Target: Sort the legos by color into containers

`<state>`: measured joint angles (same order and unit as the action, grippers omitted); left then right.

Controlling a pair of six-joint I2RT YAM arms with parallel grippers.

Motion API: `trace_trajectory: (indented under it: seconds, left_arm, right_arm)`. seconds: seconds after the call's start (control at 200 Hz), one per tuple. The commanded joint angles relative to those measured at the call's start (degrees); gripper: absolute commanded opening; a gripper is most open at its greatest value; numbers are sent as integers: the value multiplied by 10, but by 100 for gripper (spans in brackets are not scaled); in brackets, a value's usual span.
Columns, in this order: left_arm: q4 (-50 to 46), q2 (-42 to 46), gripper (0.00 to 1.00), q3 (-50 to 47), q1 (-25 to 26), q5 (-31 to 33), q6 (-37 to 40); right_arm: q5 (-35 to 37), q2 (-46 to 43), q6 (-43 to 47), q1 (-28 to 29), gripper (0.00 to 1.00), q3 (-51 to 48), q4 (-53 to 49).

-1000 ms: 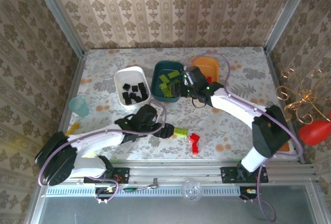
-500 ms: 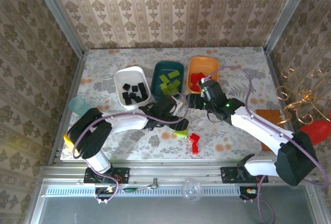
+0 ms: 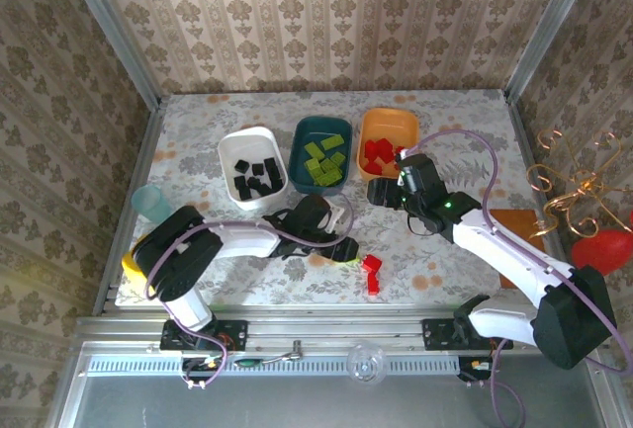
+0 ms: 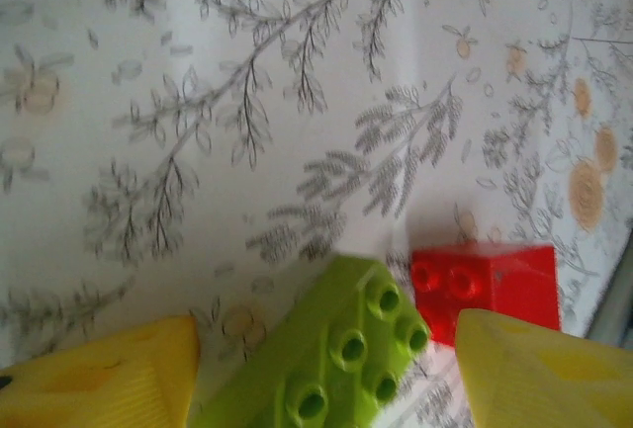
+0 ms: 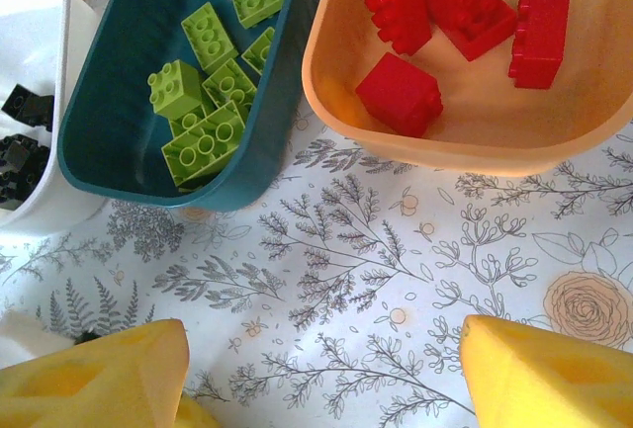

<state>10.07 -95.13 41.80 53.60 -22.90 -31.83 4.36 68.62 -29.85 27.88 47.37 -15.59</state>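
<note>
My left gripper point(image 4: 326, 337) is low over the table, its two yellow fingers apart with the green brick point(image 4: 321, 364) between them, at the bottom middle of the wrist picture. It is not pinched yet, because I can see a gap on the right side. The red brick point(image 4: 490, 285) lies just beside it on the right, so I should squeeze slowly and not catch the red one. The green brick belongs in the teal tray point(image 3: 302, 146), top middle of the overhead picture. My right gripper point(image 5: 326, 369) is wide and holds nothing.

Bright even light, soft shadows, left wrist view fairly sharp
</note>
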Motion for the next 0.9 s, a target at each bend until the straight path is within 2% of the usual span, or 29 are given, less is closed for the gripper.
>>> trace_trajectory:
  seconds: [0.0,0.075,0.135,0.205,0.355,0.445,0.615,0.895]
  left_arm:
    - [30,37,70,-32,6,-38,-47]
    - [22,52,70,-41,14,-40,-53]
    - [-13,69,70,-41,18,-13,-40]
    - [-82,94,72,-28,30,47,-2]
    - [-220,116,77,38,96,213,102]
    - [-254,98,77,63,115,266,149]
    - [-271,52,77,86,135,293,204]
    - [-245,15,75,106,137,281,228]
  right_arm:
    - [6,1,-8,-4,74,-11,2]
    - [0,7,-11,-4,74,-12,8]
    - [-2,11,-13,-5,74,-12,11]
    - [-4,13,-15,-5,74,-13,14]
    - [-7,16,-16,-5,74,-16,16]
    - [-6,16,-17,-5,74,-17,16]
    - [-6,8,-18,-5,74,-24,15]
    - [-5,0,-16,-7,75,-21,10]
